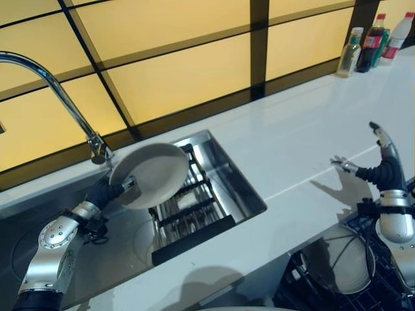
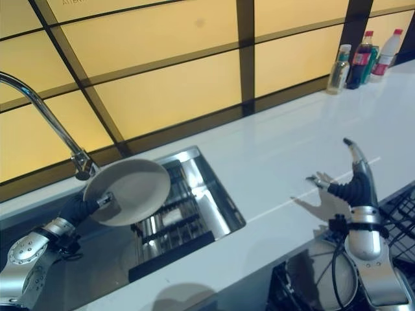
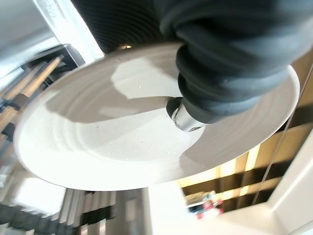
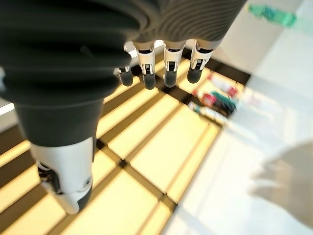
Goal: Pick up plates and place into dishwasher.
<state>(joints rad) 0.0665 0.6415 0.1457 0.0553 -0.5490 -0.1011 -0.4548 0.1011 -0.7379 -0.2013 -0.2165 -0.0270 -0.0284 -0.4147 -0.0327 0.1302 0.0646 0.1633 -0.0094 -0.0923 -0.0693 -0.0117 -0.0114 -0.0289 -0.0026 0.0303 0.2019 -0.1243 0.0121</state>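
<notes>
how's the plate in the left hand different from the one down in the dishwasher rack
The held plate is up over the sink, gripped at its rim by the left hand; the racked plate stands in the dishwasher rack with no hand on it. The held plate shows whole; the racked plate sits partly behind the right arm. Both look round and pale.

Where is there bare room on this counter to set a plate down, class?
The white counter is bare between the sink and the bottles. The sink is crowded: a rack fills it, with the left hand holding a plate above.
</notes>
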